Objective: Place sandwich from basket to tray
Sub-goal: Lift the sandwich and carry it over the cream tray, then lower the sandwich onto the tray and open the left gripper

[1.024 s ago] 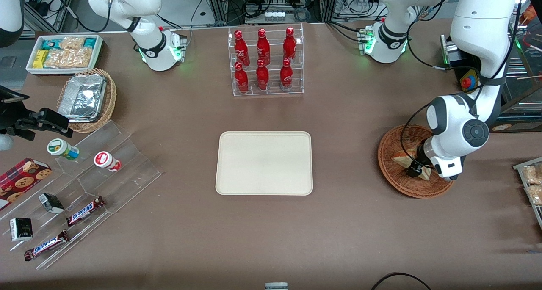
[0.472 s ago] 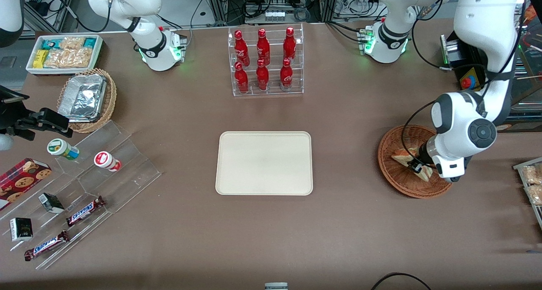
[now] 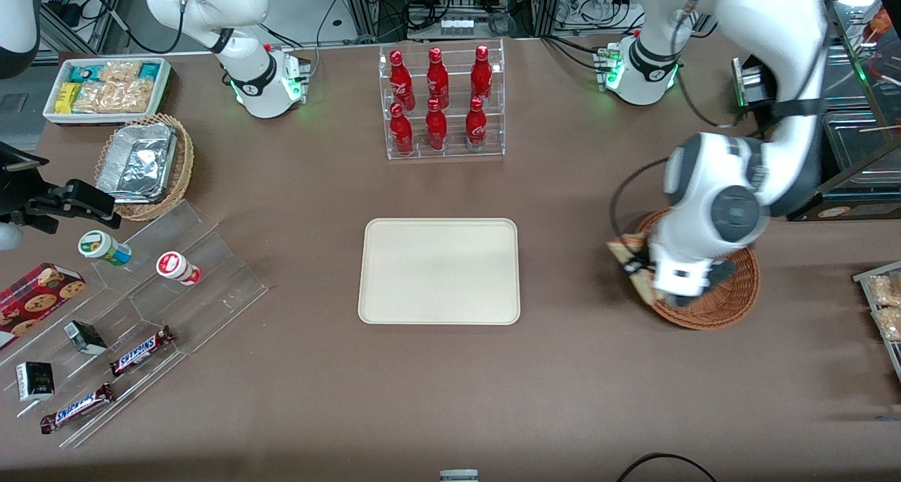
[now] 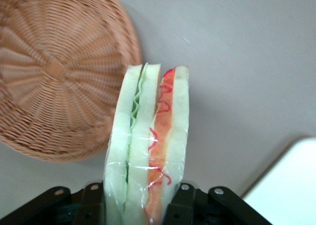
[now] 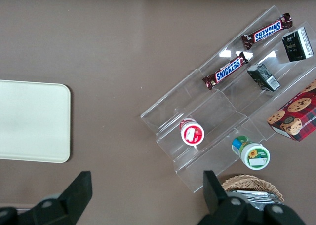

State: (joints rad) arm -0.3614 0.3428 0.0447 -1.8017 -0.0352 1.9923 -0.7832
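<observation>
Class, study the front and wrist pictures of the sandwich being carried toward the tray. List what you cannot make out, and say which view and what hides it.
- Front view: the pincer holding the sandwich is mostly covered by the arm's wrist.
- Front view: part of the basket lies under that wrist.
- Left wrist view: the sandwich's gripped end and all but a corner of the tray are cut off by the edge.

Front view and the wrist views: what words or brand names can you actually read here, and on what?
"SNICKERS": two candy bars on the clear stand.
Bottles, cups, cookie box: print unreadable.
Sandwich in the gripper, basket, tray: no text.
</observation>
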